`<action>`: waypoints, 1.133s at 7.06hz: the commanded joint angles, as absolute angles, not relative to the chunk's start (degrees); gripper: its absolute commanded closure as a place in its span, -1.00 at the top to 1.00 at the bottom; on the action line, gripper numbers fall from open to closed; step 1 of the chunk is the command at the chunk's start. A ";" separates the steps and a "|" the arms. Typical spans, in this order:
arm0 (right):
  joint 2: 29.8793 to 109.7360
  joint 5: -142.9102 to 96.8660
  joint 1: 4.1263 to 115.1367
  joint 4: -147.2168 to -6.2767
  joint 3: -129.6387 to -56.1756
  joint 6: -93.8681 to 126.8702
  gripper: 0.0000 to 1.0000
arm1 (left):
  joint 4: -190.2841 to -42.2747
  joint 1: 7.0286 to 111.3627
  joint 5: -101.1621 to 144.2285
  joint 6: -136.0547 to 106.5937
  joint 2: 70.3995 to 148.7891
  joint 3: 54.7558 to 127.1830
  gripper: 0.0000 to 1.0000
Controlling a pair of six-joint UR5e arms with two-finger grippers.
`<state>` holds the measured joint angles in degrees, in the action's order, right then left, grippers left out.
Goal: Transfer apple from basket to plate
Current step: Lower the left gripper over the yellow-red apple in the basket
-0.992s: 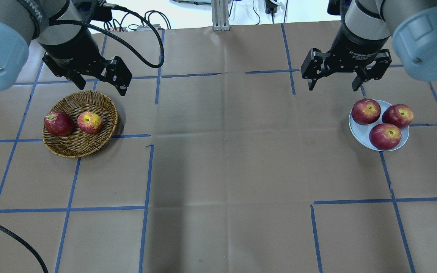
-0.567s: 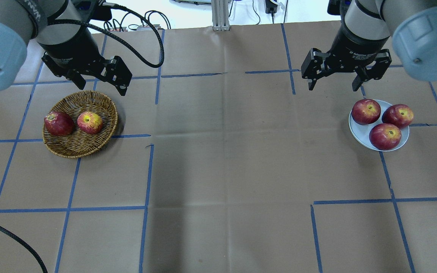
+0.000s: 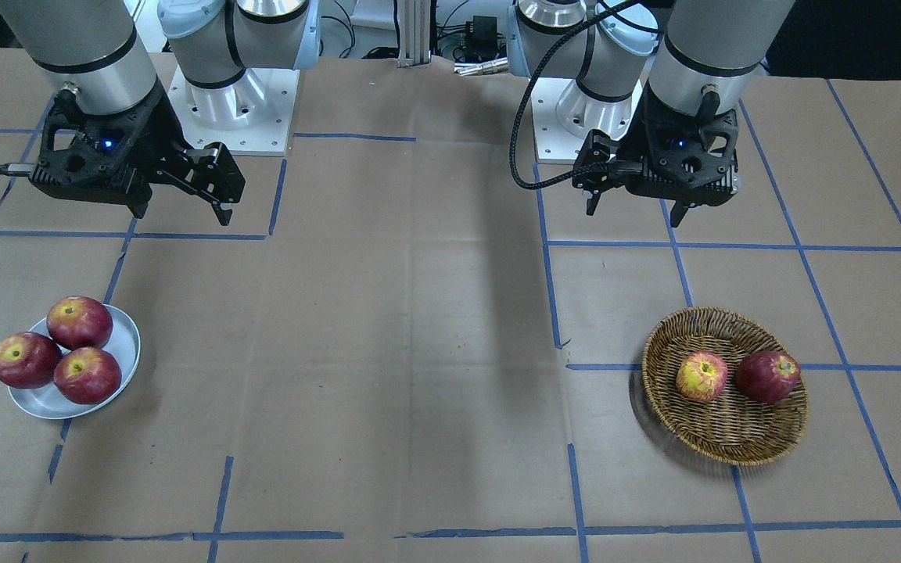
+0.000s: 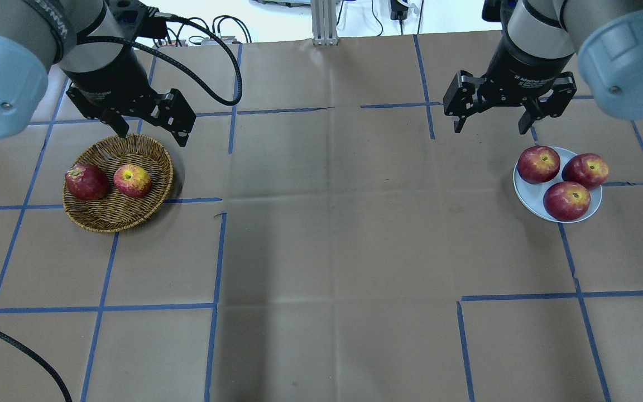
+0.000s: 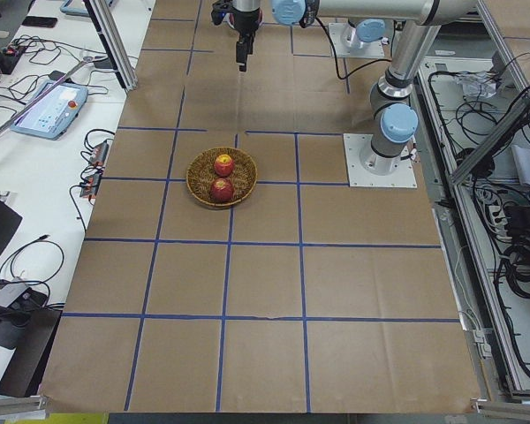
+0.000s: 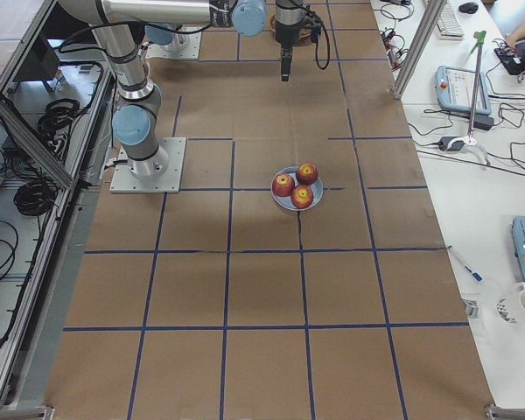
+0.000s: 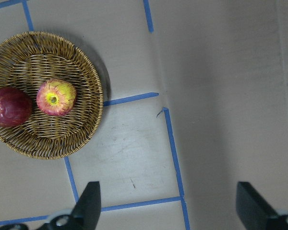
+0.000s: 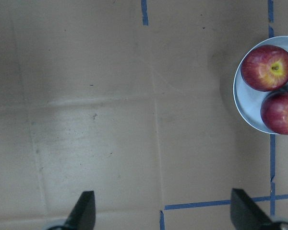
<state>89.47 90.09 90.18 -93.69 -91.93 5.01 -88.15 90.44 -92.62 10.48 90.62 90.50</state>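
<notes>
The yellow-red apple (image 4: 132, 180) lies in the wicker basket (image 4: 115, 223) at the table's left; both show in the front view, apple (image 3: 701, 376) and basket (image 3: 732, 446), and in the left wrist view, apple (image 7: 56, 97) and basket (image 7: 53, 148). My left gripper (image 4: 153, 137) is open and empty, above the basket's far rim, and shows in the front view (image 3: 633, 215). The white plate (image 4: 528, 192) at the right holds three dark red apples. My right gripper (image 4: 489, 130) is open and empty, beyond the plate's far left edge.
A dark red apple (image 4: 86, 182) lies to the left of the yellow-red one in the basket, close beside it. The plate (image 8: 245, 100) is nearly filled by its apples. Brown paper with blue tape lines covers the table. A black cable loops behind my left arm.
My left gripper has shifted slightly toward the basket. The right arm, the apples, the basket and the plate have not moved.
</notes>
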 commanded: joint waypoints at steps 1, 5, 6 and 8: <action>89.47 90.09 90.18 -93.60 -91.93 5.01 1.00 | -88.50 89.91 -92.99 10.72 90.35 91.14 0.98; 89.47 90.09 90.18 -93.69 -91.93 5.01 1.00 | -83.97 83.87 -92.64 25.25 96.13 92.89 0.97; 89.47 90.09 90.18 -93.69 -91.93 5.01 1.00 | -78.11 79.67 -92.46 30.71 98.50 95.16 0.97; 89.47 90.09 90.18 -93.69 -91.93 5.01 1.00 | -61.88 74.20 -92.46 39.87 102.99 102.70 0.97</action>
